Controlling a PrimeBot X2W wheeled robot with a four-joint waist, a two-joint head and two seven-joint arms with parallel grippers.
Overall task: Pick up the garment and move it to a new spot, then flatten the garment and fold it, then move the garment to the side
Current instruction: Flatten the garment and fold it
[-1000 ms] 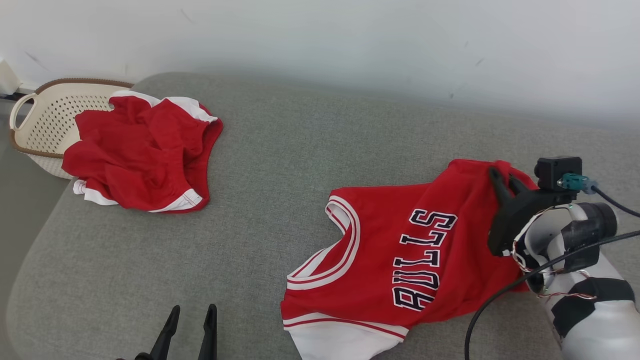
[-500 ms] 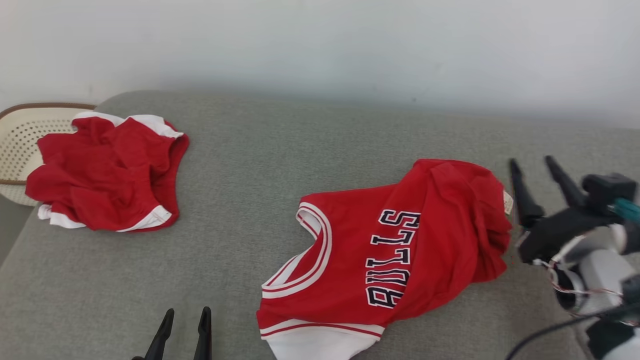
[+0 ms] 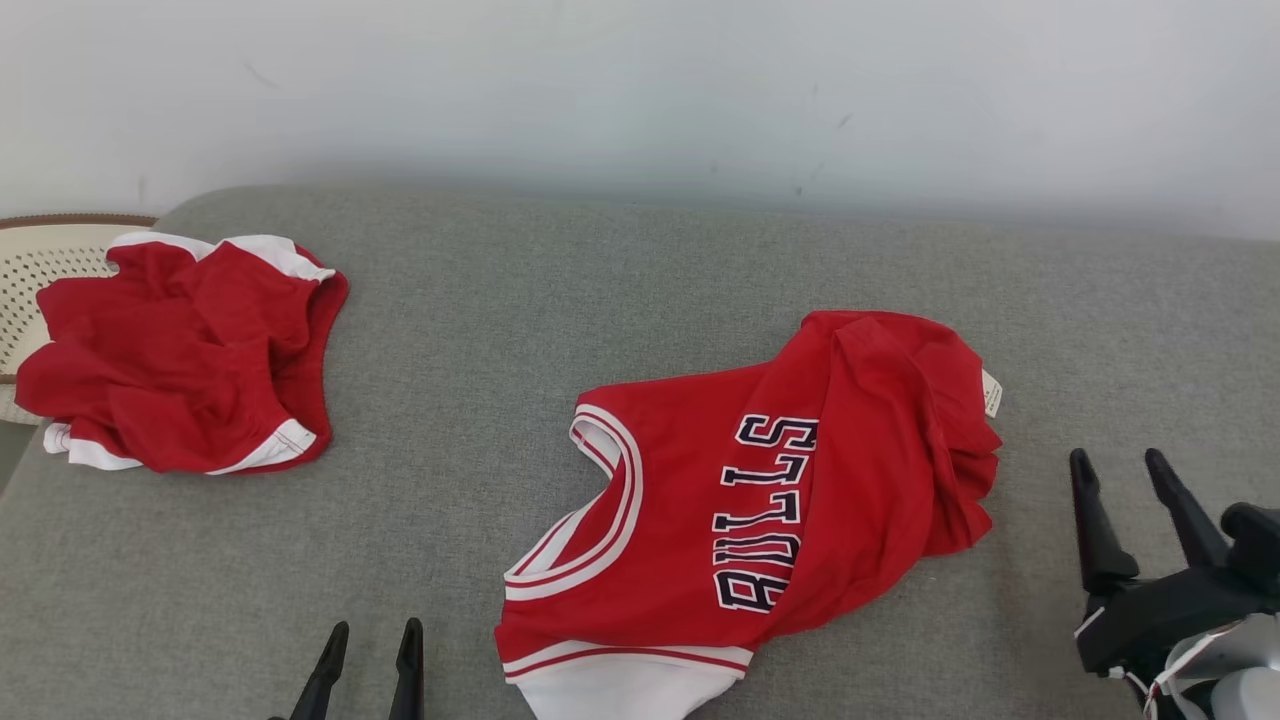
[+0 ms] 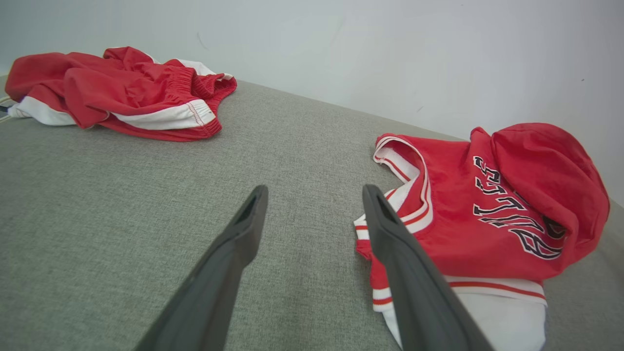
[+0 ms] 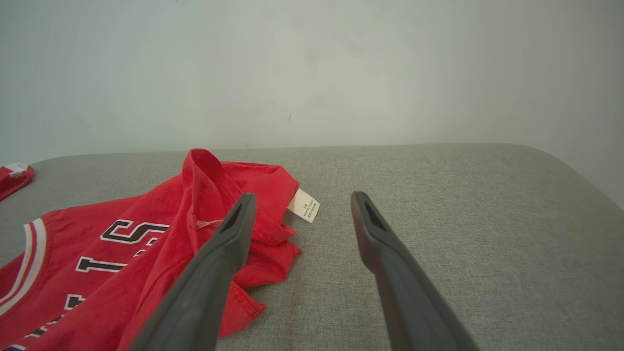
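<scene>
— What's moved?
— The right gripper (image 3: 1116, 460) is off the jersey (image 3: 760, 490) now, fingers apart, drawn back beside it.
— And the jersey?
— Rumpled by the grey cushion's (image 3: 600, 300) near edge, right of centre. The left gripper (image 3: 376, 627) stands apart too.

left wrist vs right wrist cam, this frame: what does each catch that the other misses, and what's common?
Left wrist extra: the left gripper, open above the grey cushion; the crumpled red shorts in full; the broad white band at one edge of the red jersey.
Right wrist extra: the right gripper, open and holding nothing; the jersey's white label; the cushion's rounded end.
Shared: the jersey with its dark lettering, the cushion, the pale wall. A red-and-white sliver at the right wrist view's left edge may be the shorts.
</scene>
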